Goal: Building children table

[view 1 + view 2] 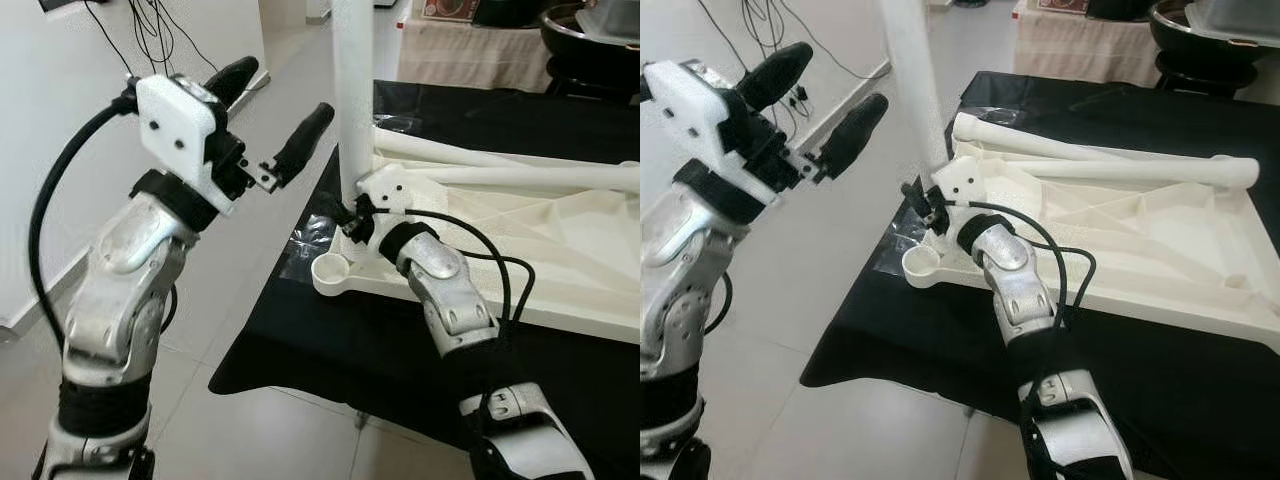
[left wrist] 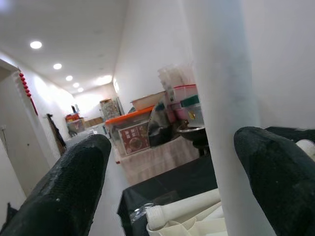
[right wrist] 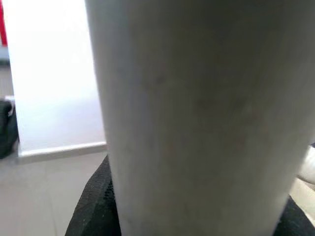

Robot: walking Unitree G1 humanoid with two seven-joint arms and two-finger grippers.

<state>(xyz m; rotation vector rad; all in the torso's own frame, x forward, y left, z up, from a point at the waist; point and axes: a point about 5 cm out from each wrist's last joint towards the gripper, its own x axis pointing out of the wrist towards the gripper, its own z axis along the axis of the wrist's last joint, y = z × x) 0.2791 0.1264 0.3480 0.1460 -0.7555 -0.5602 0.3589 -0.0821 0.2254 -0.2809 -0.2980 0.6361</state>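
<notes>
A white child's tabletop (image 1: 560, 260) lies upside down on a black-draped table (image 1: 330, 350). One white table leg (image 1: 352, 90) is held upright above its left end. My right gripper (image 1: 347, 215) is shut on the base of that leg (image 3: 197, 113), which sits close between the black fingers (image 3: 93, 206). My left gripper (image 1: 283, 92) is raised and open, just left of the leg at mid height and not touching it. The leg (image 2: 221, 98) rises just beyond its fingers (image 2: 69, 187). Two loose legs (image 1: 500, 178) lie across the tabletop. A round socket (image 1: 330, 270) sits bare at the front corner.
Crumpled clear plastic (image 1: 310, 240) lies on the cloth by the table's left edge. Tiled floor (image 1: 260, 420) and a white wall (image 1: 60, 150) with hanging cables are on the left. Behind stand a beige-draped table (image 1: 470, 50) and a dark pot (image 1: 590, 40).
</notes>
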